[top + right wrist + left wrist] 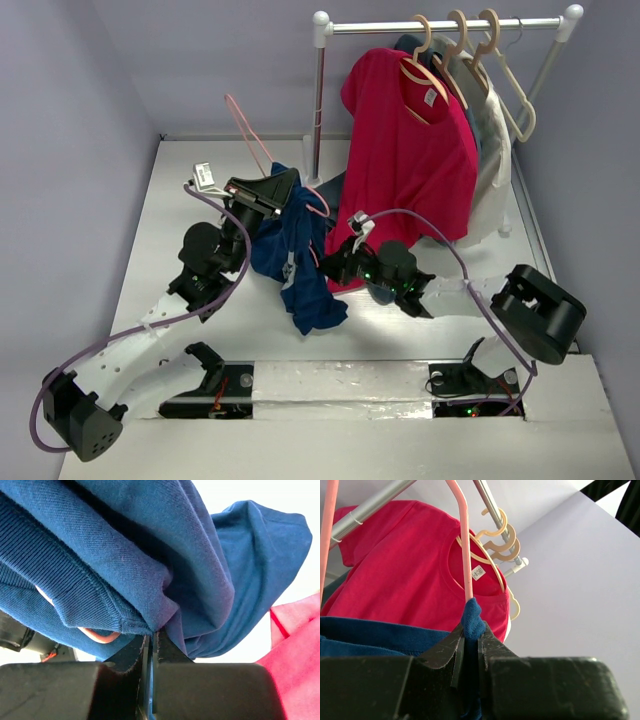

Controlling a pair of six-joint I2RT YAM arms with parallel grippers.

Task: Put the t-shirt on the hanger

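Dressing step in hand: the t-shirt [295, 250] hangs bunched between both arms, partly on the hanger [252, 135]; left gripper [470, 639] pinches navy cloth at the hanger's rod; right gripper [151, 641] is clamped on a fold; next, I judge, cloth must be drawn over the free shoulder; the overhead and left wrist views show the hanger's upper wire bare.

The left arm [135, 345] and the right arm [455, 295] each had white links between bulky black joint housings. A thin purple cable [215, 207] ran along the left one, and a second purple cable [440, 232] ran along the right. A small white tag [205, 175] sat near the left wrist. Green lights [372, 272] glowed on the right wrist. Both bases [205, 385] were black. The fingers [445, 652] were matte black wedges with flat inner faces
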